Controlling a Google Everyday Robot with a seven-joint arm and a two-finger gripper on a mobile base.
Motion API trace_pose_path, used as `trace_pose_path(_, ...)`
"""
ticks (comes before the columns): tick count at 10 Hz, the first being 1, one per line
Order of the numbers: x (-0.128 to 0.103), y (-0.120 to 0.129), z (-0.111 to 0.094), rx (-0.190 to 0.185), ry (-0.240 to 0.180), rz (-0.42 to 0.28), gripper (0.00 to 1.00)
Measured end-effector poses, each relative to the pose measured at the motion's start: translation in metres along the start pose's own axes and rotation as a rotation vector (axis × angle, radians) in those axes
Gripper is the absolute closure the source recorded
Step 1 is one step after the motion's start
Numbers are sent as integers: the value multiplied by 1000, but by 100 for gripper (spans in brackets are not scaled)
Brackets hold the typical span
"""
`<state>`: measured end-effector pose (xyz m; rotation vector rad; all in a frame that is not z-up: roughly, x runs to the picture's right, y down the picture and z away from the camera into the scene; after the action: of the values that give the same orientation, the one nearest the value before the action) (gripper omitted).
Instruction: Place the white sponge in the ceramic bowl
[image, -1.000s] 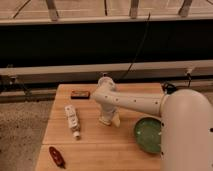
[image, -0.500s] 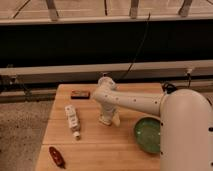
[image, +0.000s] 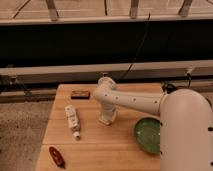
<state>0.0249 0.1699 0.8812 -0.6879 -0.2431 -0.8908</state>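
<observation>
1. One ceramic bowl (image: 149, 134), at four o'clock on the desk (image: 100, 145), shows me only green glaze.
2. The gripper (image: 106, 118) is down at centre; its grip I cannot tell.
3. I cannot separate the white sponge from that pale tip.

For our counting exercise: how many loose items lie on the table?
4: dark bar at the back, bottle left of the claw, red item front left, bowl front right. The claw is down between bottle and bowl; more may hide under it.

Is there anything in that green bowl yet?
Empty, as far as visible: the bowl is bare green inside. The gripper is down at the table, apart from it.
</observation>
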Motion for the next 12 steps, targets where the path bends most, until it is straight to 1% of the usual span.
trace_pose_path(1,0,0,-1,0,0,0,81)
trace_pose_path(2,0,0,-2,-1,1,1,93)
trace_pose_path(3,1,2,-2,-4,1,1,98)
trace_pose_path(4,1,3,-2,-7,1,2,100)
trace_pose_path(6,3,5,-3,-6,1,3,100)
trace_pose_path(7,6,7,-7,-2,-1,6,100)
trace_pose_path(8,14,10,-20,7,3,11,100)
trace_pose_path(10,22,15,-38,12,4,17,100)
trace_pose_path(12,25,17,-41,16,0,19,100)
